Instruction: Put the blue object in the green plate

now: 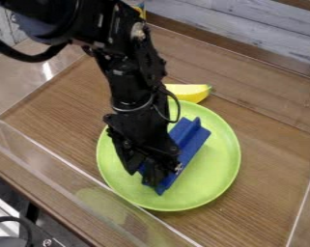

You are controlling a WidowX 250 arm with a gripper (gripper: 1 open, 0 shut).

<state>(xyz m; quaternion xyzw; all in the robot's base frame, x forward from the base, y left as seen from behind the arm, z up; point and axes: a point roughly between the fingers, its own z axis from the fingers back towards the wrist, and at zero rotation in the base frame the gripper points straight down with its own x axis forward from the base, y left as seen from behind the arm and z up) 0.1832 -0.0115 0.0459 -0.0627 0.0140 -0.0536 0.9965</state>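
Observation:
The blue object (189, 138) lies aslant on the green plate (226, 164), its far end pointing up and to the right. Its near end sits under my gripper (152, 172). The black arm comes down from the upper left and covers the plate's left middle. The fingers (142, 164) reach down at the block's near end, but the arm's body hides whether they clamp it.
A small yellow banana-shaped piece (189, 93) lies just behind the plate's far rim. The plate rests on a wooden tabletop (267, 106). A clear plastic wall (61, 178) runs along the near left side. A pale plank wall stands at the back.

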